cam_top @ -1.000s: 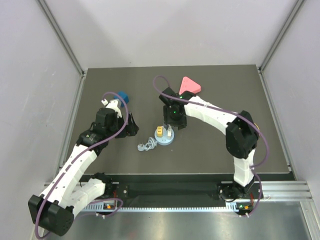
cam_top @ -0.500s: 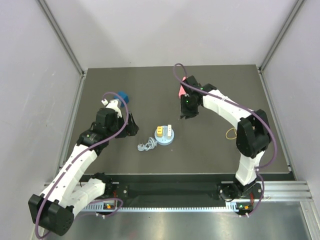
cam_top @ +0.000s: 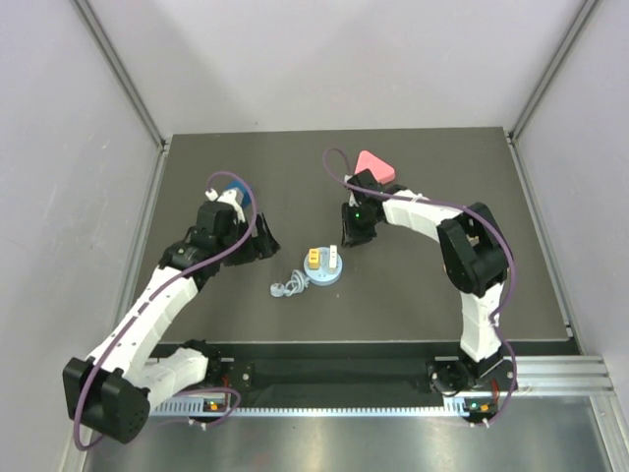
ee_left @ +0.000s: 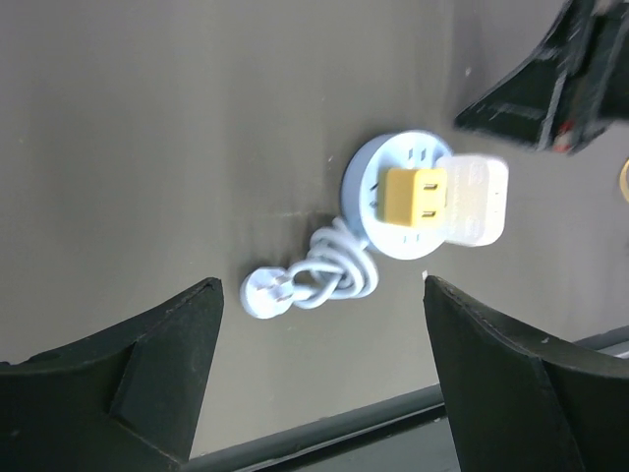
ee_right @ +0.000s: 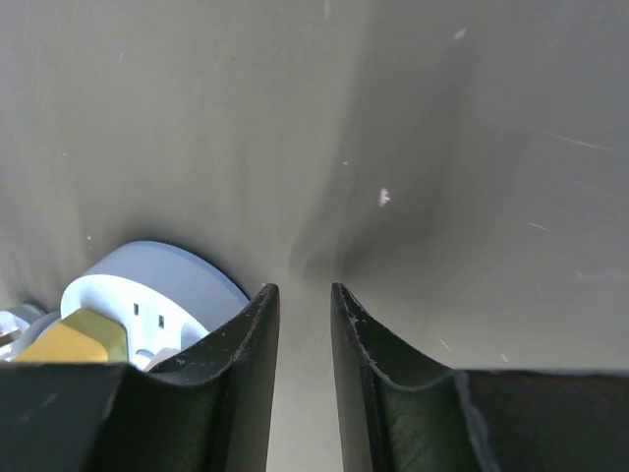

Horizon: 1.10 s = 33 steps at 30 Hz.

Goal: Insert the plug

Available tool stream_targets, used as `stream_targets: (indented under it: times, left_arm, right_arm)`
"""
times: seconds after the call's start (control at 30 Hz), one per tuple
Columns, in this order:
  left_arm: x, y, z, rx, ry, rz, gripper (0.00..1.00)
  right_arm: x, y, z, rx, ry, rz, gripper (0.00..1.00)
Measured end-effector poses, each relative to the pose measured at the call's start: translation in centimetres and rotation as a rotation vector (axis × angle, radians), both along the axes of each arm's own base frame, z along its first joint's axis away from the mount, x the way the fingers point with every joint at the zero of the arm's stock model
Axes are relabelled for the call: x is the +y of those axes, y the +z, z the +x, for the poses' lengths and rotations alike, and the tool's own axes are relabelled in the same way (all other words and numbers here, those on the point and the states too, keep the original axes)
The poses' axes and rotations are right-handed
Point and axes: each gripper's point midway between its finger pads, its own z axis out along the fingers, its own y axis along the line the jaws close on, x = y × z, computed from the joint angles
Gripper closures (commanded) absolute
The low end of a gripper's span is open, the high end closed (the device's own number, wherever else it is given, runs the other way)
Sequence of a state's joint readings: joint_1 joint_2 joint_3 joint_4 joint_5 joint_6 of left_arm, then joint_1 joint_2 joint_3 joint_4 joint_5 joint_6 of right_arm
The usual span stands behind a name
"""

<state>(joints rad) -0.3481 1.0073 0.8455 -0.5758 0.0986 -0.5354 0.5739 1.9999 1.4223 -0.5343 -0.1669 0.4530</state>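
A round pale-blue socket [cam_top: 325,268] lies mid-table with a yellow plug [cam_top: 313,259] and a white plug block [cam_top: 334,257] sitting on its face. Its white cord [cam_top: 291,284] lies coiled to the left and ends in a small plug [ee_left: 263,293]. The left wrist view shows the socket [ee_left: 369,182], the yellow plug [ee_left: 413,194] and the white block [ee_left: 479,200] side by side. My left gripper [cam_top: 259,244] is wide open and empty, left of the socket. My right gripper [cam_top: 349,234] hangs just behind the socket [ee_right: 162,275], its jaws nearly together with nothing between them.
A pink wedge [cam_top: 373,165] lies at the back of the dark mat, behind the right arm. A blue object [cam_top: 237,187] sits by the left wrist. The mat's front edge and a metal rail [cam_top: 393,374] run along the near side.
My right gripper left the socket, swung back toward the pink wedge, then returned beside the socket. My left arm shifted slightly away from its base.
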Motion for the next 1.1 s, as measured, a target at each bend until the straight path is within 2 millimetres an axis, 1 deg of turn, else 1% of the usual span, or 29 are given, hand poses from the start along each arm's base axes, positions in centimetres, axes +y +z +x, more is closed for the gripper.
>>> stream_targets:
  times: [0.1,0.27,0.4,0.47,0.5,0.57,0.6,0.7,0.73,0.8,0.9,0.93,1.0,1.03,1.1]
  left_arm:
    - [-0.6,0.5,0.9,0.016,0.008,-0.017,0.14]
    - [-1.7,0.5,1.9,0.056,-0.007,-0.05,0.16]
    - [-2.1,0.8,2.2,0.059,-0.02,-0.06,0.16]
    - [-2.2,1.1,2.3,0.05,-0.026,-0.06,0.16]
    - [-2.3,1.3,2.3,0.043,-0.036,-0.059,0.16]
    - [-2.6,1.6,2.2,0.031,-0.077,-0.057,0.16]
    - [-2.7,1.7,2.1,0.025,-0.098,-0.055,0.16]
    - [-2.7,1.7,1.7,0.02,-0.145,-0.033,0.16]
    - [-2.6,1.7,1.6,0.017,-0.157,-0.022,0.16]
    - [-2.6,2.1,1.6,0.011,-0.173,-0.007,0.16]
    - [-3.0,3.5,2.2,-0.008,-0.192,-0.014,0.17]
    - [-3.2,4.1,2.5,-0.019,-0.198,-0.022,0.17]
    - [-3.8,5.0,2.9,-0.033,-0.21,-0.044,0.16]
    - [-4.0,5.2,3.0,-0.038,-0.216,-0.053,0.16]
    - [-4.4,5.3,3.0,-0.03,-0.229,-0.072,0.16]
  right_arm:
    - [0.6,-0.9,-0.7,0.009,0.019,0.031,0.74]
    - [2.8,-0.9,-2.0,-0.015,0.065,0.098,0.76]
    - [4.2,-1.0,-4.9,-0.006,0.086,0.102,0.76]
    - [4.6,-1.1,-6.9,0.009,0.095,0.107,0.76]
    - [4.4,-1.1,-7.8,0.017,0.095,0.108,0.76]
    - [3.5,-1.2,-9.5,0.037,0.095,0.094,0.75]
    - [3.0,-1.2,-10.0,0.043,0.091,0.084,0.75]
    - [1.3,-0.3,-10.6,0.035,0.064,0.053,0.73]
    - [1.0,0.3,-10.6,0.02,0.057,0.058,0.69]
    - [0.3,1.8,-10.7,-0.015,0.036,0.077,0.69]
    - [-0.5,3.9,-11.3,-0.061,0.006,0.111,0.62]
    - [-0.9,4.4,-11.5,-0.078,-0.004,0.12,0.55]
    - [-1.7,5.1,-11.8,-0.105,-0.026,0.124,0.49]
    - [-2.2,5.2,-11.9,-0.122,-0.038,0.12,0.44]
    - [-3.2,5.3,-11.9,-0.152,-0.068,0.102,0.39]
